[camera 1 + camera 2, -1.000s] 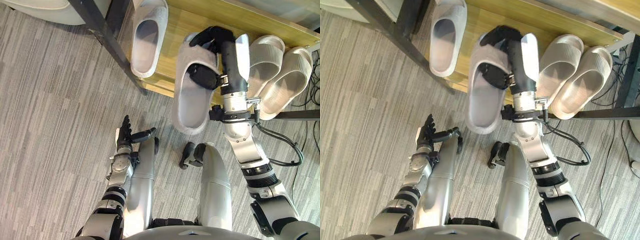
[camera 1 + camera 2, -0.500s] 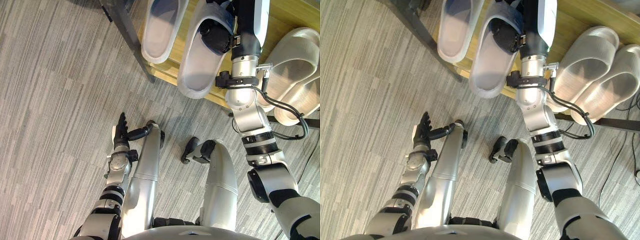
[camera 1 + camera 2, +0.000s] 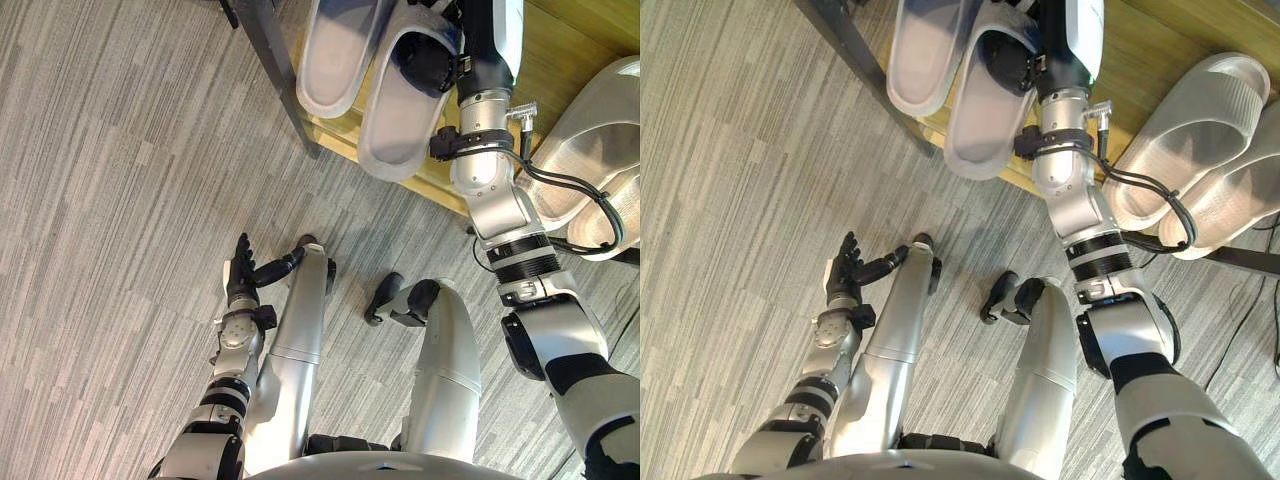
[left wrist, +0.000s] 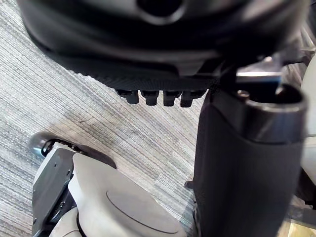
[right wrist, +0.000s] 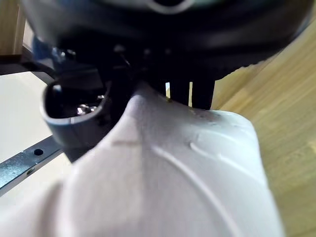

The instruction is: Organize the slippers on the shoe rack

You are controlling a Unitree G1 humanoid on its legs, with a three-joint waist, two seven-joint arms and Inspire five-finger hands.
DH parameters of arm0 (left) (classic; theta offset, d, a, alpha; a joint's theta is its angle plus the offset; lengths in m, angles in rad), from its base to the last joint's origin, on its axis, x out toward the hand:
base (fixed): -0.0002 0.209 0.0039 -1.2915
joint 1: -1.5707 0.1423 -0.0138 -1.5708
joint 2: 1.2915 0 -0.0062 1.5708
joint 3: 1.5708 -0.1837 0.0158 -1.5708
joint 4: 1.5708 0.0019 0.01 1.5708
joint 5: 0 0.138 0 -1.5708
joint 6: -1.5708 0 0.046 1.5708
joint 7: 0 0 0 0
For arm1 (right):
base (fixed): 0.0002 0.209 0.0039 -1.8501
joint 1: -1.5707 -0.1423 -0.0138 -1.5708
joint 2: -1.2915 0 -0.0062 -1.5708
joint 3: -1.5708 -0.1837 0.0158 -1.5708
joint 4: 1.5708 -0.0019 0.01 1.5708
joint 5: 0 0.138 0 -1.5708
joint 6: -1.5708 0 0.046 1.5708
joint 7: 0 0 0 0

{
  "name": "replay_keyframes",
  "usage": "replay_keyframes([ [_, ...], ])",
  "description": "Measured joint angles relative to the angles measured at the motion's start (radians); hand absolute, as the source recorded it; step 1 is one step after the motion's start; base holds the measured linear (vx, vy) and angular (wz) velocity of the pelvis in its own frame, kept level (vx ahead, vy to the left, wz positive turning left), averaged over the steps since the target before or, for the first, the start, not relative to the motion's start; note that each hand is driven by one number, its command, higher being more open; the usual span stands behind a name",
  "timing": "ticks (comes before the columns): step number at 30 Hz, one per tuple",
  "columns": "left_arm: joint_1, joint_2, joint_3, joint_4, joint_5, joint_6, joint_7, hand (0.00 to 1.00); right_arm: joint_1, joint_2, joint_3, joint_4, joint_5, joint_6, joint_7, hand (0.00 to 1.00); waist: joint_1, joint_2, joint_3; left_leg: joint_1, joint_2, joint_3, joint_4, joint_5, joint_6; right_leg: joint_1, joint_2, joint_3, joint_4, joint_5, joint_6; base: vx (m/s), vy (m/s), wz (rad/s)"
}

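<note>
Slipper point(image 3: 398, 135) gripped by right hand point(image 3: 428, 62) — should probably slide fully onto shoe rack point(image 3: 562, 48), parallel to the mate point(image 3: 335, 60) beside that hand; left hand point(image 3: 240, 272) relaxed.

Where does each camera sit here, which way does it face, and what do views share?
Left eye view: on the head, looking down at the grey carpet, wooden shelf and both arms.
Right eye view: beside it, same scene; both share the pale grey slipper in the right hand, next to its matching slipper.
Left wrist view: on the left wrist, along the open left hand, toward carpet.
Right wrist view: on the right wrist, along the right hand gripping the slipper at the shelf, as the head views show.
</note>
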Motion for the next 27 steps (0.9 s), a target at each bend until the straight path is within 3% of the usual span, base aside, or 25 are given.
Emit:
replay_keyframes([
  [10,0.0,0.0,0.0,0.003,0.0,0.006,0.01,1.0,0.005,0.038,-0.024,-0.006,-0.02,0.037,-0.062,1.0,0.0,-0.003,-0.002,0.002,-0.006,-0.011,-0.018,0.019,-0.013,0.0,-0.007,-0.012,0.003,-0.002,-0.004,0.01,-0.007,0.04],
  [16,0.001,-0.001,0.003,0.003,0.001,0.015,0.016,1.0,0.079,0.094,-0.073,-0.118,-0.039,0.042,-0.095,1.0,-0.003,-0.003,-0.003,0.014,-0.004,-0.013,-0.02,0.021,-0.015,0.011,-0.004,-0.013,0.003,-0.002,-0.004,0.0,0.0,0.0],
  [18,0.008,-0.001,0.011,0.003,0.001,0.018,0.019,1.0,0.159,0.148,-0.078,-0.188,-0.04,0.043,-0.098,1.0,-0.006,-0.003,-0.007,0.029,0.005,-0.013,-0.028,0.023,-0.019,0.021,0.006,-0.012,-0.002,0.0,-0.009,0.02,-0.004,-0.08],
  [27,0.015,-0.001,0.026,0.006,0.002,0.029,0.026,1.0,0.215,0.187,-0.077,-0.216,-0.046,0.043,-0.087,1.0,-0.006,-0.009,-0.016,0.041,0.026,-0.013,-0.048,0.029,-0.028,0.026,0.026,-0.014,-0.021,0.008,-0.023,0.01,-0.002,-0.04],
])
